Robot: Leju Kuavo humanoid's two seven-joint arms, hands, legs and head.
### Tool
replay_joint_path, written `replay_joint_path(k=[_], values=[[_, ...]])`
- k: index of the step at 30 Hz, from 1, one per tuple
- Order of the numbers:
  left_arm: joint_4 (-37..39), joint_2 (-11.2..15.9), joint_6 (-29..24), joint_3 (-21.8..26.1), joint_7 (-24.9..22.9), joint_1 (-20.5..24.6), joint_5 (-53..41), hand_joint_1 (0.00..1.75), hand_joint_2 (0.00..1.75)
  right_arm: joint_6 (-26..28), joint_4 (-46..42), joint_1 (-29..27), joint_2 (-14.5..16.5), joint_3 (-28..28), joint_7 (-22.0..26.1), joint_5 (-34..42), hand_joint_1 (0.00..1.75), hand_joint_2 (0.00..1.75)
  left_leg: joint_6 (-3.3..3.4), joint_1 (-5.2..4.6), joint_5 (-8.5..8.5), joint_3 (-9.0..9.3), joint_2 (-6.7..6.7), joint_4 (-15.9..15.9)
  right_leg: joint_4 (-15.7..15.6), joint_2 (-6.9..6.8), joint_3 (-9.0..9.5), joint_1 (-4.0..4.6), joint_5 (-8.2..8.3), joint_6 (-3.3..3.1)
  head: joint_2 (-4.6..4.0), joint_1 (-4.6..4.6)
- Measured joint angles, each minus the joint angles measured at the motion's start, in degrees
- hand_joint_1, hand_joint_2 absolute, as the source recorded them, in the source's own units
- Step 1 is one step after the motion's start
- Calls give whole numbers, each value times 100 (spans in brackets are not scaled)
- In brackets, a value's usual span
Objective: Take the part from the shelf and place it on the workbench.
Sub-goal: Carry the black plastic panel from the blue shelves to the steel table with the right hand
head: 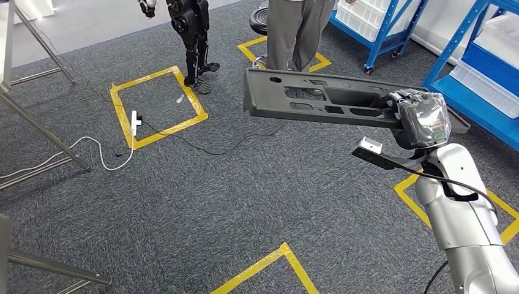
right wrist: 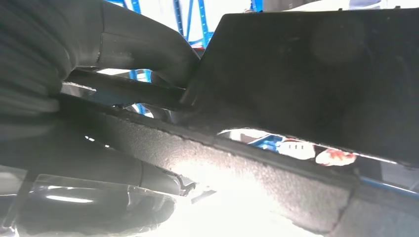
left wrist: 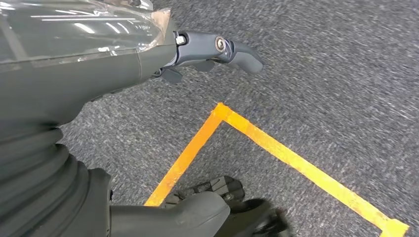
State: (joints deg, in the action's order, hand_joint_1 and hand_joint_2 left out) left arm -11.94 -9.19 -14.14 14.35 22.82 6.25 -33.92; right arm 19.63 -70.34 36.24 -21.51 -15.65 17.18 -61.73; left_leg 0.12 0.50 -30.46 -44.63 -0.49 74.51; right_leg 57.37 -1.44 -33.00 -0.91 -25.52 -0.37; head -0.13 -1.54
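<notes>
Right hand (head: 421, 116), grey under a clear plastic wrap, grasps one end of the long dark grey moulded plastic panel (head: 318, 98). Panel is held roughly level in the air above grey carpet floor (head: 245, 202), its free end reaching toward the robot's left. Panel has slotted cut-outs and small round holes; matte, slightly grainy surface in the right wrist view, where the thumb (right wrist: 143, 49) presses on its edge (right wrist: 276, 168).

Left hand (left wrist: 217, 52) hangs over the carpet, holding nothing; fingers look loosely bent, but whether spread or clenched I cannot tell.

Around: yellow tape squares (head: 158, 107) on the carpet; a white power strip (head: 136, 120) with white cable lies on one square's edge. A second, dark humanoid robot's legs (head: 194, 43) stand beyond, cut off by the frame. A person in grey trousers (head: 294, 33) stands just behind the panel, beside a black stool (head: 259, 23). Blue metal shelving (head: 465, 67) with white bins sits at far right. Silver frame legs (head: 37, 128) at left, partly cut off.
</notes>
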Motion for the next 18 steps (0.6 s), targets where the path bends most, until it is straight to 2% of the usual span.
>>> replay_joint_path(k=[1,2,4,5,6,8,10,11,13,14,15,16,17,18], values=[[0,0,0,0,0,-2,0,0,175,0,0,-2,3,-1,0,-2,169,175,-15,22,94,12,17,-67,1,-36,3,-1,-5,4,0,0],[-1,2,0,0,0,-1,-1,0,175,1,0,-2,7,-2,-1,-6,169,175,-21,39,270,148,46,-357,1,-72,11,-2,-13,14,0,0],[-1,5,1,1,0,10,-8,0,175,6,-1,2,10,3,-11,-19,169,175,-1,39,605,570,190,-1155,6,-136,30,20,-41,56,0,0],[-1,5,4,0,-1,20,-16,0,175,10,-3,5,5,7,-23,-30,169,175,22,25,691,722,240,-1441,7,-167,37,37,-56,84,0,7],[-1,4,9,-1,-2,30,-26,0,175,13,-6,5,-2,11,-37,-39,169,175,49,4,713,795,264,-1586,5,-199,40,54,-69,113,0,10],[-1,3,22,-1,-10,40,-49,0,175,17,-14,1,-12,16,-65,-63,169,175,121,-36,711,800,179,-1638,-15,-274,54,72,-84,178,0,19],[-1,-1,28,-1,-17,42,-73,0,175,14,-33,-12,-20,28,-84,-88,169,175,216,-43,748,842,102,-1701,100,-212,4,57,-167,228,0,20],[-1,-3,31,1,-18,50,-81,0,175,11,-44,-19,-32,39,-90,-97,169,175,260,-38,769,864,64,-1734,311,-126,-93,46,-274,230,0,22],[-1,-8,38,1,-19,68,-89,0,175,3,-57,-47,-63,70,-97,-106,169,175,309,-36,781,879,-19,-1751,1049,56,-470,26,-583,195,0,31],[-1,-12,51,1,-24,71,-92,0,175,1,-59,-69,-79,87,-99,-107,169,175,315,-39,778,879,-70,-1750,1420,95,-673,25,-702,196,0,34],[-1,-16,73,1,-47,70,-95,0,175,0,-60,-96,-92,101,-101,-109,169,175,317,-41,775,880,-122,-1748,1643,115,-811,26,-745,217,0,35],[0,-19,117,1,-112,68,-98,0,175,-1,-61,-121,-103,113,-101,-110,169,175,316,-42,774,882,-178,-1745,1633,125,-837,25,-689,256,0,38],[1,-21,177,1,-224,67,-102,0,175,-3,-64,-139,-112,121,-100,-112,169,175,310,-42,770,885,-233,-1737,1385,133,-744,13,-545,306,0,37],[1,-21,238,1,-401,67,-115,0,175,-8,-72,-149,-117,128,-99,-115,169,175,297,-40,761,885,-285,-1721,968,161,-562,-11,-356,356,0,38]])
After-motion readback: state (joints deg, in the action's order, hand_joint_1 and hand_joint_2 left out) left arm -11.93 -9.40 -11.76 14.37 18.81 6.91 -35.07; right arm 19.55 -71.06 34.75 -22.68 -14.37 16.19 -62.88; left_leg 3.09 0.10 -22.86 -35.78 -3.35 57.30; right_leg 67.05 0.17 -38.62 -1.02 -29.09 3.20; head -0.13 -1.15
